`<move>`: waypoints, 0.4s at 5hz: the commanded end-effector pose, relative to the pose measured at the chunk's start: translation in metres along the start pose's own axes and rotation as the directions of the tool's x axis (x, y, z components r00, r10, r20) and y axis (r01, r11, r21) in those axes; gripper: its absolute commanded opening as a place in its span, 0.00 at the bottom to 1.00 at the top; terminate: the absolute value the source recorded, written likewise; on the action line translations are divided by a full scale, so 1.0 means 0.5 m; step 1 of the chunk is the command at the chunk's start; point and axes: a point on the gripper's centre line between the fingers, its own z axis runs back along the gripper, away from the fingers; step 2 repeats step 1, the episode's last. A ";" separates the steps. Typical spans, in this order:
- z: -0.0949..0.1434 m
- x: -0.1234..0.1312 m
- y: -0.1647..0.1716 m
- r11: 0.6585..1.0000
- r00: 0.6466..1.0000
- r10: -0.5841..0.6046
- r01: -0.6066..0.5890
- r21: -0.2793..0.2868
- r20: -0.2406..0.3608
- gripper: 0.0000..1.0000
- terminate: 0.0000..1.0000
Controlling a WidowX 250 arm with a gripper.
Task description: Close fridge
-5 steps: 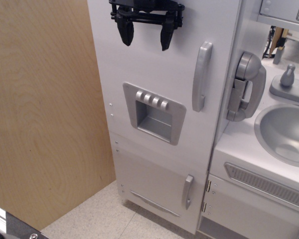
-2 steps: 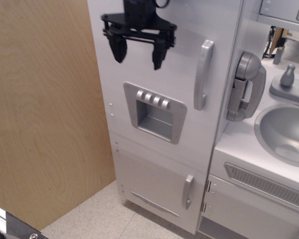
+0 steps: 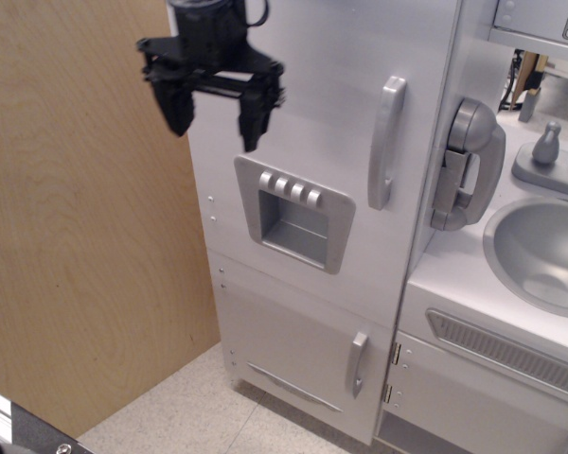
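Silver-grey door (image 3: 312, 142) of the fridge (image 3: 303, 284) filling the middle of the view, lying flat and flush against the white cabinet front, no gap showing along its edges and no shelves in sight. Vertical grey handle (image 3: 385, 142) near its right edge, upright. Dispenser recess (image 3: 294, 214) lower and left of the handle, four small buttons (image 3: 290, 188) in a slanting row across its top. Black gripper (image 3: 214, 121) hanging at upper left, in front of the door's left edge and partly over the wooden panel (image 3: 85, 218), fingers pointing down, jaws spread wide with nothing between them. Right fingertip (image 3: 250, 138) just above the top left corner of the recess, left fingertip (image 3: 181, 123) against the wood backdrop; whether either touches the door cannot be told from this angle. Below the large door, smaller lower door (image 3: 298, 345) with a short handle (image 3: 357, 364) at its right, also flush. To the right, grey toy phone (image 3: 466, 165) hung on the cabinet side, then a sink basin (image 3: 540, 251) set in the white counter, faucet (image 3: 547, 147) behind it. Vent grille (image 3: 506, 350) on the front of the sink unit. Speckled floor (image 3: 189, 416) at the bottom of the frame.
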 end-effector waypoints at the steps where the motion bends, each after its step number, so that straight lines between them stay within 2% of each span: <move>1: 0.034 0.015 0.008 1.000 0.998 -0.002 0.002 0.006 0.058 1.00 1.00; 2: 0.034 0.015 0.008 1.000 0.998 -0.002 0.002 0.006 0.058 1.00 1.00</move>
